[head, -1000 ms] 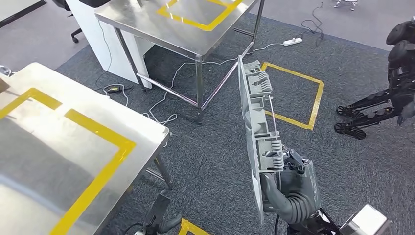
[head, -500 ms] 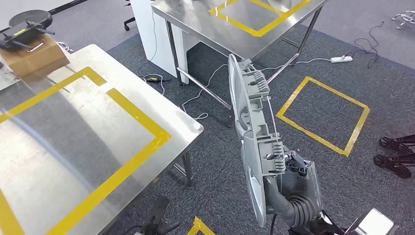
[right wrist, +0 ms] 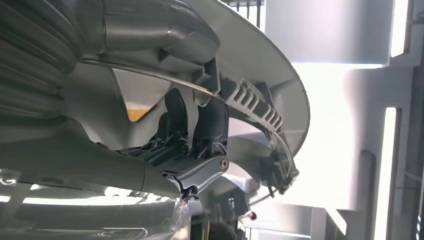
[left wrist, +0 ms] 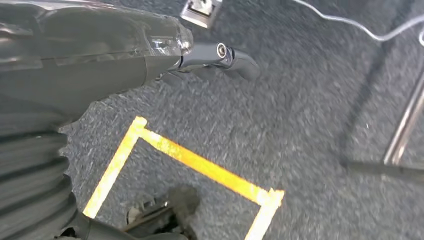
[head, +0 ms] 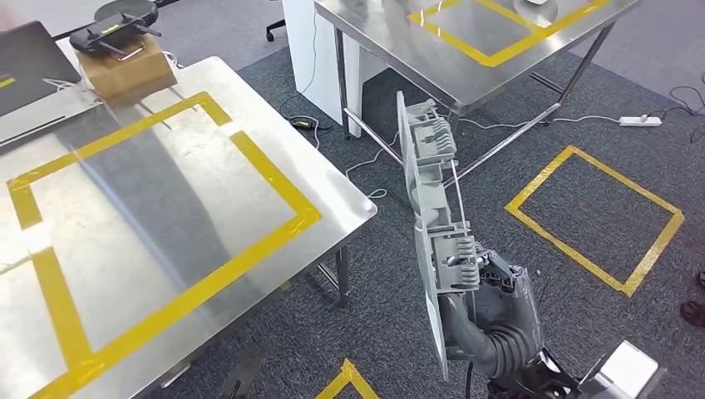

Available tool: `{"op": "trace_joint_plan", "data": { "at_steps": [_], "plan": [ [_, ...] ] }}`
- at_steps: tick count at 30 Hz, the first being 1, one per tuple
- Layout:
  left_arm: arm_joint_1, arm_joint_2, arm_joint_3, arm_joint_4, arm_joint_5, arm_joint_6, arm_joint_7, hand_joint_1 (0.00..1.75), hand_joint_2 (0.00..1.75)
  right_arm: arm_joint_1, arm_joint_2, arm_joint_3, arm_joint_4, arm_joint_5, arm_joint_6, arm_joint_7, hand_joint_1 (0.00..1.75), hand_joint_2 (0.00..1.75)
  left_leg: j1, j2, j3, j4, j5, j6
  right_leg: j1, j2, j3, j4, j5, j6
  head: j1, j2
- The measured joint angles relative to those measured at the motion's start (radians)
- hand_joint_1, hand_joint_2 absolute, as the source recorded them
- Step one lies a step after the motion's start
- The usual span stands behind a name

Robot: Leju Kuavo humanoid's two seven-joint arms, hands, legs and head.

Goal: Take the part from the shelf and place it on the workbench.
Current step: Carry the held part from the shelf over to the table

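upright, long ribbed grey plastic part (head: 428, 224) in right robot hand (head: 490, 312)'s grasp; left robot hand (left wrist: 220, 55) empty, fingers apart

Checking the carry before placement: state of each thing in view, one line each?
part: held upright on edge, off the floor, not yet on the workbench.
right robot hand: grips the part's lower end.
left robot hand: holds nothing, hangs over the carpet; finger spread not readable.
workbench: bare steel inside its yellow tape outline.
cardboard box: resting at the workbench's far corner, a black device on top.
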Motion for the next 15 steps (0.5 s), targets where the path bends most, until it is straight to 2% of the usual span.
{"op": "trace_joint_plan", "data": {
  "at_steps": [1,2,3,4,5,7,8,9,10,11,12,13,14,15],
  "plan": [
    [0.0,0.002,0.0,0.002,0.0,0.001,0.001,0.0,1.75,0.0,0.0,0.0,0.0,-0.001,0.001,0.0,1.75,1.75,-0.005,0.003,0.0,-0.009,-0.003,0.007,0.003,-0.013,0.0,0.002,-0.002,0.004,0.0,0.0],
    [0.001,0.002,0.0,0.005,0.0,0.003,0.004,0.0,1.75,0.0,0.0,0.0,0.0,-0.001,0.002,0.001,1.75,1.75,-0.004,-0.014,-0.003,-0.01,0.001,0.014,0.003,-0.027,0.001,0.002,-0.004,0.006,0.001,0.0],
    [0.002,0.003,0.0,0.008,0.0,0.004,0.007,0.0,1.75,-0.001,0.0,0.0,0.0,-0.002,0.003,0.001,1.75,1.75,-0.002,-0.03,-0.005,-0.012,0.004,0.02,0.001,-0.031,0.001,0.005,-0.01,0.011,0.001,0.0],
    [0.002,0.004,0.0,0.011,0.0,0.007,0.009,0.0,1.75,-0.001,0.0,0.0,0.0,-0.003,0.003,0.002,1.75,1.75,0.0,-0.047,-0.007,-0.013,0.007,0.026,-0.002,-0.015,-0.002,0.017,-0.022,0.016,0.002,0.0],
    [0.002,0.004,0.0,0.013,0.0,0.009,0.011,0.0,1.75,-0.002,0.0,0.0,0.0,-0.004,0.003,0.002,1.75,1.75,0.003,-0.063,-0.008,-0.014,0.011,0.031,-0.006,0.012,-0.012,0.047,-0.046,0.022,0.004,0.0],
    [0.001,0.006,0.0,0.017,0.001,0.013,0.012,0.0,1.75,0.0,0.0,0.0,0.001,-0.006,0.004,0.005,1.75,1.75,0.006,-0.097,-0.009,-0.015,0.015,0.039,-0.013,0.076,-0.057,0.164,-0.11,0.029,0.007,0.0],
    [0.002,0.006,0.0,0.018,0.001,0.014,0.012,0.0,1.75,0.0,0.0,0.0,0.003,-0.006,0.004,0.006,1.75,1.75,0.005,-0.114,-0.009,-0.015,0.016,0.041,-0.014,0.09,-0.084,0.227,-0.136,0.031,0.009,0.0],
    [0.003,0.006,0.0,0.02,0.001,0.014,0.011,0.0,1.75,0.001,0.0,0.0,0.004,-0.006,0.004,0.007,1.75,1.75,0.005,-0.131,-0.008,-0.015,0.017,0.042,-0.014,0.096,-0.103,0.269,-0.146,0.031,0.01,0.0],
    [0.004,0.006,0.0,0.022,0.001,0.015,0.011,0.0,1.75,0.0,0.0,0.0,0.006,-0.007,0.004,0.007,1.75,1.75,0.004,-0.148,-0.008,-0.014,0.018,0.043,-0.014,0.099,-0.108,0.277,-0.136,0.029,0.011,0.0],
    [0.005,0.006,0.0,0.024,-0.001,0.016,0.011,0.0,1.75,0.0,0.0,0.0,0.008,-0.007,0.004,0.008,1.75,1.75,0.003,-0.164,-0.007,-0.014,0.019,0.042,-0.014,0.104,-0.097,0.249,-0.107,0.026,0.011,0.0],
    [0.006,0.005,0.0,0.025,-0.003,0.018,0.011,0.0,1.75,-0.001,0.0,0.0,0.009,-0.008,0.004,0.008,1.75,1.75,0.003,-0.179,-0.006,-0.014,0.02,0.041,-0.014,0.115,-0.074,0.19,-0.066,0.021,0.011,0.0],
    [0.006,0.004,0.0,0.027,-0.005,0.02,0.01,0.0,1.75,-0.002,0.0,0.0,0.01,-0.008,0.004,0.009,1.75,1.75,0.003,-0.191,-0.006,-0.014,0.022,0.039,-0.014,0.137,-0.048,0.126,-0.032,0.016,0.011,0.0],
    [0.005,0.004,0.0,0.028,-0.006,0.021,0.01,0.0,1.75,-0.003,0.0,0.0,0.011,-0.008,0.004,0.009,1.75,1.75,0.003,-0.203,-0.008,-0.013,0.024,0.036,-0.015,0.157,-0.026,0.07,-0.007,0.012,0.01,0.0],
    [0.004,0.003,0.0,0.028,-0.007,0.022,0.01,0.0,1.75,-0.004,0.0,0.0,0.011,-0.008,0.004,0.009,1.75,1.75,0.004,-0.212,-0.013,-0.012,0.027,0.032,-0.015,0.172,-0.012,0.033,0.003,0.009,0.01,0.0]
  ]
}}
